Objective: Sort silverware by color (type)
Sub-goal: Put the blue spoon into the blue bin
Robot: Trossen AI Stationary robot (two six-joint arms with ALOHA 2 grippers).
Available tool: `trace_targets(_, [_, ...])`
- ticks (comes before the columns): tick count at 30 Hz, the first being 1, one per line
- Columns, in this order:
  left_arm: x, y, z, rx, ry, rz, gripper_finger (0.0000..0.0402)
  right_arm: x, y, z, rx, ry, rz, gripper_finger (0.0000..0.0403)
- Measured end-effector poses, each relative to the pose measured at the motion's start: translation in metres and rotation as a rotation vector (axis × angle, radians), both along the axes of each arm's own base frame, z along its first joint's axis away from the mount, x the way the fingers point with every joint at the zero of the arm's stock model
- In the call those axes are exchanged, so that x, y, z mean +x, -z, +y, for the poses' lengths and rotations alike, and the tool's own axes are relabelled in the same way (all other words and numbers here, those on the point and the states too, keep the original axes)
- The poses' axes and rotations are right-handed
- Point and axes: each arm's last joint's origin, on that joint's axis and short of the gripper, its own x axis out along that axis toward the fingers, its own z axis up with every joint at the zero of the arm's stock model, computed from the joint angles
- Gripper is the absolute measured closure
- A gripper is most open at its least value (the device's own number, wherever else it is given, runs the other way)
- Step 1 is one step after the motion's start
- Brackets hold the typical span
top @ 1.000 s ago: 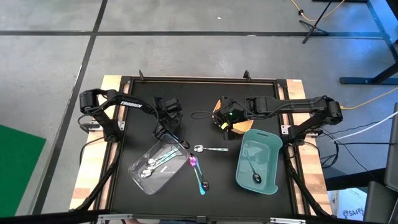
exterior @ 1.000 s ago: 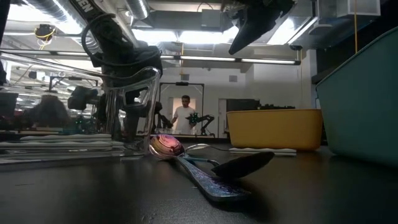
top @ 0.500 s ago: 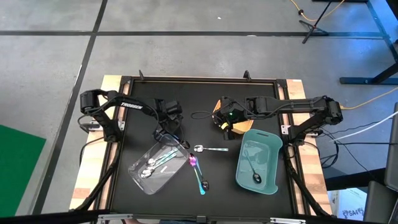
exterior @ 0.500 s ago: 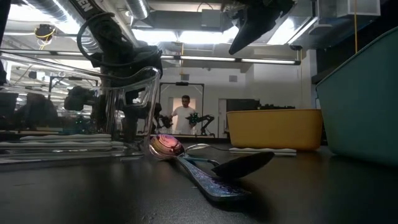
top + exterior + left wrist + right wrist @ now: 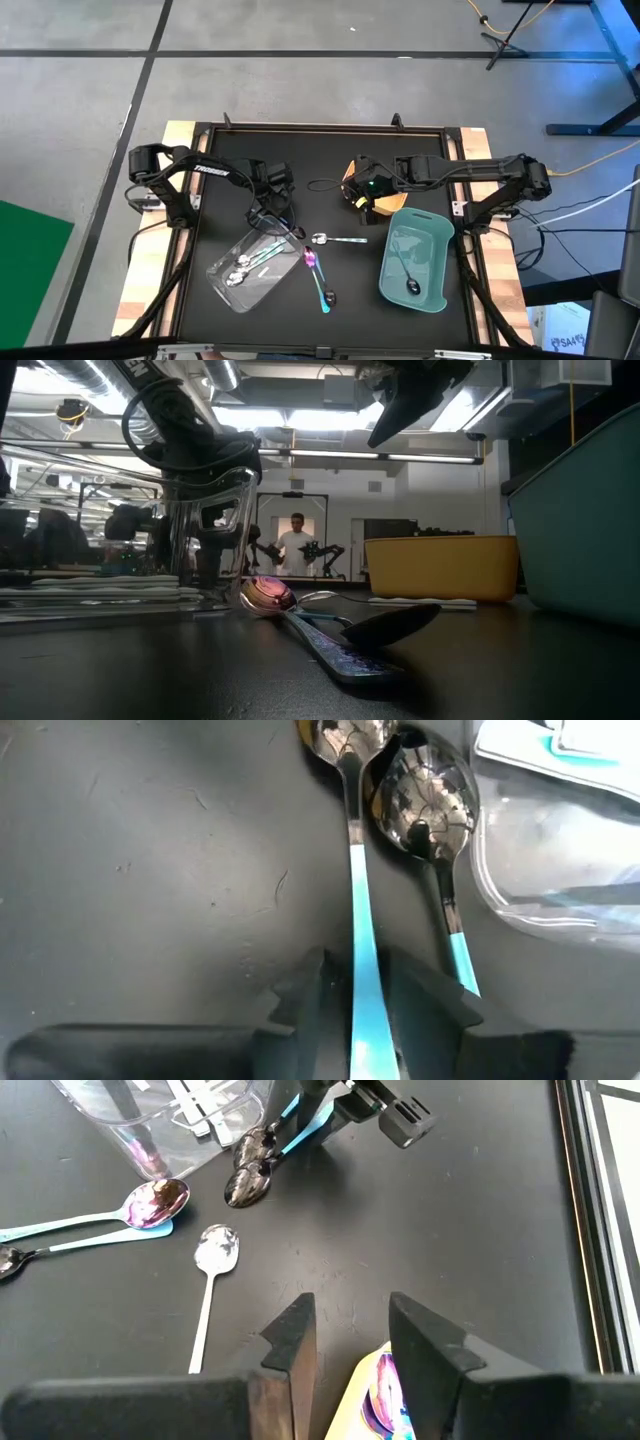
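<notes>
1. High view: left gripper (image 5: 281, 226) low at the far right corner of the clear tray (image 5: 222, 280); right gripper (image 5: 362, 198) hanging above the yellow tray (image 5: 378, 211), just far-left of the teal tray (image 5: 432, 222).
2. Left wrist view: left fingers (image 5: 300, 1010) clenched on the teal handle of a dark-headed spoon (image 5: 358, 900), handle running between the two pads; a second dark-headed spoon (image 5: 430, 810) lying just beside it, bowls touching, at the rim of the clear tray (image 5: 560, 850).
3. Right wrist view: right fingers (image 5: 290, 1345) spread apart, grasping nothing; iridescent piece visible inside the yellow tray (image 5: 360, 1385) between them.
4. On the dark table (image 5: 230, 170), between clear and teal trays: one silver spoon (image 5: 334, 239) lying crosswise; nearer, a purple-bowled iridescent spoon (image 5: 311, 262) and a teal-handled dark spoon (image 5: 326, 292), handles overlapping.
5. Inside the clear tray: several silver spoons (image 5: 243, 267) plus a teal handle angled toward the left gripper.
6. Inside the teal tray: one dark-headed spoon (image 5: 406, 272), head toward the near end.
7. Low view: pink-purple spoon bowl (image 5: 266, 594) and dark spoon head (image 5: 390, 626) close in front, yellow tray (image 5: 440, 568) behind, teal tray wall (image 5: 585, 520) at right, clear tray (image 5: 205, 530) at left with the left arm above it.
8. Person (image 5: 297, 548) standing far back in the room.
</notes>
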Motion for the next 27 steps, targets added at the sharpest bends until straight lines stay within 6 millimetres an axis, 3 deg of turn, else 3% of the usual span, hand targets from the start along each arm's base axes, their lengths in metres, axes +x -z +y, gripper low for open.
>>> trace_targets(11, [0.0002, -0.0002, 0.0013, 0.033, -0.006, 0.006, 0.0383, 0.0, 0.0001, 0.0, 0.0, 0.0, 0.0, 0.0288])
trace_targets(27, [0.0043, -0.0019, 0.0037, 0.063, -0.013, -0.043, 0.0386, 0.0026, -0.0022, -0.0008, -0.019, 0.017, -0.035, 0.0288])
